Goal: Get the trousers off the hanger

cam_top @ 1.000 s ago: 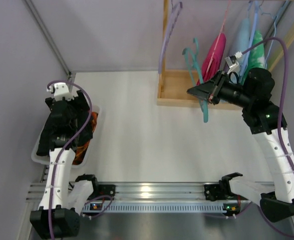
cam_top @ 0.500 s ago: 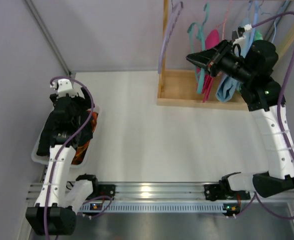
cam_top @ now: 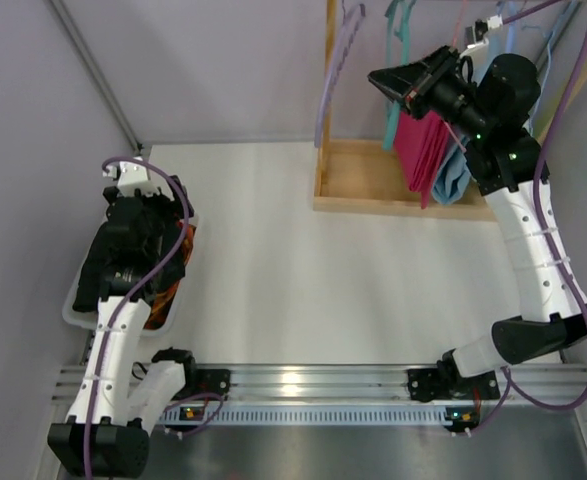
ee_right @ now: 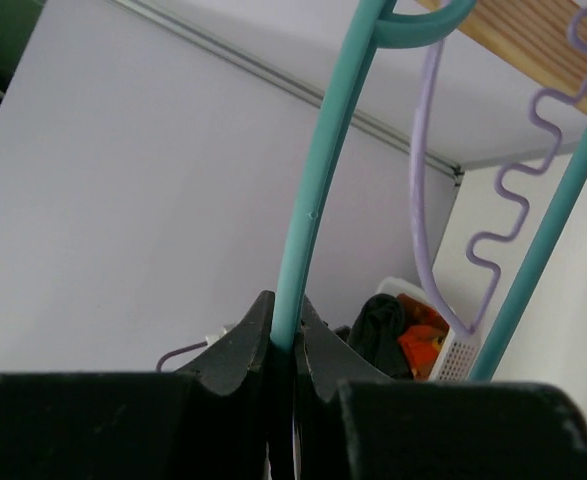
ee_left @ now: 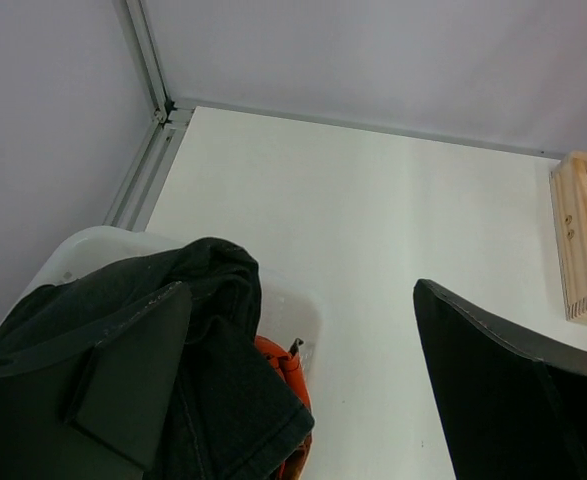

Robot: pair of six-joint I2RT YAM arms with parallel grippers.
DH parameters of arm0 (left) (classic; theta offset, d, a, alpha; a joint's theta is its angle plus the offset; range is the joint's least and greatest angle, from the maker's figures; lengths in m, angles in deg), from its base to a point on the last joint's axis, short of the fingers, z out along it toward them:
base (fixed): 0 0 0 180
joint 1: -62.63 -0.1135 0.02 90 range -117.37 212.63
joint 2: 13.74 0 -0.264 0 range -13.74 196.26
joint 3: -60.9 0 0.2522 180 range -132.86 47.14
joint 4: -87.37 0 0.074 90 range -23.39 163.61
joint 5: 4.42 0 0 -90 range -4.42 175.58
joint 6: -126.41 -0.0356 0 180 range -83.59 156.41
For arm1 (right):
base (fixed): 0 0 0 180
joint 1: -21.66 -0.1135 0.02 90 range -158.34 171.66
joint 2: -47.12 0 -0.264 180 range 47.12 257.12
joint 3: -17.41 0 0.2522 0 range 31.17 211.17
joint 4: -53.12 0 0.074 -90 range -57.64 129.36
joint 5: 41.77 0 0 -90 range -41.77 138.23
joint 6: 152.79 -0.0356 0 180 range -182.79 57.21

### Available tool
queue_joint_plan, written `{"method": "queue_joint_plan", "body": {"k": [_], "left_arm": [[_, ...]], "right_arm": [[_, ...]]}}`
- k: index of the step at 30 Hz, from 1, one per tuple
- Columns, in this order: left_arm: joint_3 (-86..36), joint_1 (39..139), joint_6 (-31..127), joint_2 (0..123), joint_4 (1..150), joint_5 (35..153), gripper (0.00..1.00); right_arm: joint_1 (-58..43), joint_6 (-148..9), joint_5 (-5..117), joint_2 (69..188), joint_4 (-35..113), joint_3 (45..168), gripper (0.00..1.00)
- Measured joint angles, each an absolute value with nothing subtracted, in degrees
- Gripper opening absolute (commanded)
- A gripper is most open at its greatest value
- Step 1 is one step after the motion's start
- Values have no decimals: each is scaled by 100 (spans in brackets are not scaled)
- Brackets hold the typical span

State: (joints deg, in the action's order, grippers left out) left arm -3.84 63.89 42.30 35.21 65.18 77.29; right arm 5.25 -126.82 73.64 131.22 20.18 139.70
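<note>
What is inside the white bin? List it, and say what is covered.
The black trousers lie heaped on top, filling most of the white bin. A bit of orange cloth peeks out from under them. The rest of that cloth and the bin's floor are covered.

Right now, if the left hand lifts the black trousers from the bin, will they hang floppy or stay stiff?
Probably floppy: the trousers drape in soft folds over the white bin rim. They might also drag the orange cloth lying under them.

trousers (ee_left: 218, 300) in bin (ee_left: 73, 250) left, hanger (ee_right: 313, 200) by rack (cam_top: 373, 197) right
</note>
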Motion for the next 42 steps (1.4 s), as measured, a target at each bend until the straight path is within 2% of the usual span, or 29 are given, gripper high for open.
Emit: {"method": "queue_joint_plan", "body": {"k": [5,17,19,21,26,27,28,30,32,34,42], "left_arm": [[-384,6389,4239,3516,6518,7731,99],[-366,6389,4247,3501,6516,7753,99],[-345,6389,4237,3475,6507,7799,99],[-345,6389,4221,3479,6485,7915,99],[-596,6389,4193,3838,6098,8267,99],[-664,6389,4186,3951,6042,8332,99],[-714,6389,4186,4045,5994,8391,98],[-764,6391,4186,4194,5921,8509,99],[-797,6402,4188,4264,5836,8597,99],[-825,6421,4188,4281,5803,8629,99],[-873,6441,4197,4266,5795,8669,99]], "right_arm": [[519,-12614,7360,13288,2182,14221,0],[516,-12334,7534,14505,2693,14497,0],[519,-12334,7569,14503,2780,14488,9],[519,-12334,7624,14490,2905,14394,12],[521,-12133,7681,14357,3255,13824,10],[521,-12098,7711,14313,3270,13743,3],[521,-12070,7749,14260,3281,13653,0],[534,-12041,7812,14180,3274,13579,0],[543,-12059,7836,14169,3270,13583,7],[567,-12050,7889,14177,3244,13596,0],[619,-12183,8063,14263,3263,13795,0]]}}
